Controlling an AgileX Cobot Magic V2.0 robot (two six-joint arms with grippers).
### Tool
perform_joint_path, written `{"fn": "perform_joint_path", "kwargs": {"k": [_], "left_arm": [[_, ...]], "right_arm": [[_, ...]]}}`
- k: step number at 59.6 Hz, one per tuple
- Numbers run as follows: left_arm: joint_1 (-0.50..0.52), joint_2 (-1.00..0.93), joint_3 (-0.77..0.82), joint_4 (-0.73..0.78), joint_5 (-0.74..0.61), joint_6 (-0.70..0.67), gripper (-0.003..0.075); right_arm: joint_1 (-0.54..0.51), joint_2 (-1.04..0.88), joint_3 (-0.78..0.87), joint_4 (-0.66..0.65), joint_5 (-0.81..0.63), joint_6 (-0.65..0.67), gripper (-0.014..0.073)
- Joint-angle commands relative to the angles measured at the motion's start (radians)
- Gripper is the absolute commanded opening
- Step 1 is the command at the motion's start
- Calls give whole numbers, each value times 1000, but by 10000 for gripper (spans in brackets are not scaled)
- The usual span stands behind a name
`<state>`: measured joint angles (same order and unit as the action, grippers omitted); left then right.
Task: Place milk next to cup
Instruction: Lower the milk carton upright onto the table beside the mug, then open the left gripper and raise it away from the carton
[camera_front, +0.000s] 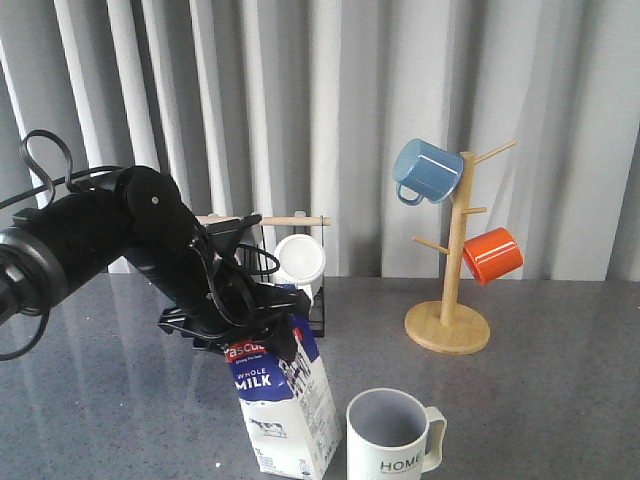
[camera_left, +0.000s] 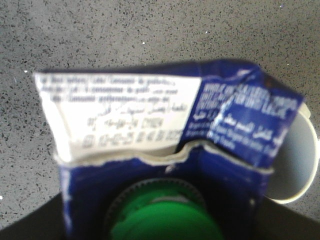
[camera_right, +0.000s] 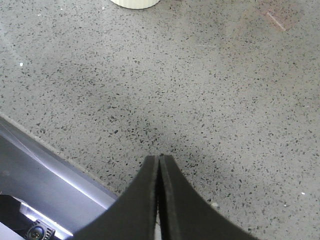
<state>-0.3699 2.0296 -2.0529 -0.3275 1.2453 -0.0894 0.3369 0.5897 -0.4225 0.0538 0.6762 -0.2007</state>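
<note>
Left end effector (camera_front: 262, 330) opening at milk (camera_front: 285, 400), cup (camera_front: 392, 432) beside

Soft, even daylight fills the front view, and the pale curtain (camera_front: 330, 120) behind the wooden mug tree (camera_front: 452, 250) is bright without blowing out. The dark worktop (camera_front: 560, 390) carries a mild sheen, with a faint reflection of the tree's base just in front of it. Shadows are weak, and the black arm beside the milk (camera_front: 285, 410) loses detail in its darkness. The left wrist view is close and blurred: the carton's print (camera_left: 125, 107) smears, its green cap (camera_left: 165, 220) is out of focus, and the cup (camera_left: 300, 165) beside it glares white. The right wrist view is sharp on the speckled stone, which darkens just beyond the right hand (camera_right: 159, 200).
</note>
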Motion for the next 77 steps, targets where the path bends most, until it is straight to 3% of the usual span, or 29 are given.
{"fn": "perform_joint_path", "kwargs": {"k": [1,16,77], "left_arm": [[-4,-43,-24,-32,8,-7,477],[-4,-44,-24,-57,8,-9,578],[-4,-277,-24,-54,8,-12,578]], "right_arm": [[-1,0,-27,-4,-56,0,-8],[-1,0,-27,-4,-57,0,-8],[-1,0,-27,-4,-58,0,-8]]}}
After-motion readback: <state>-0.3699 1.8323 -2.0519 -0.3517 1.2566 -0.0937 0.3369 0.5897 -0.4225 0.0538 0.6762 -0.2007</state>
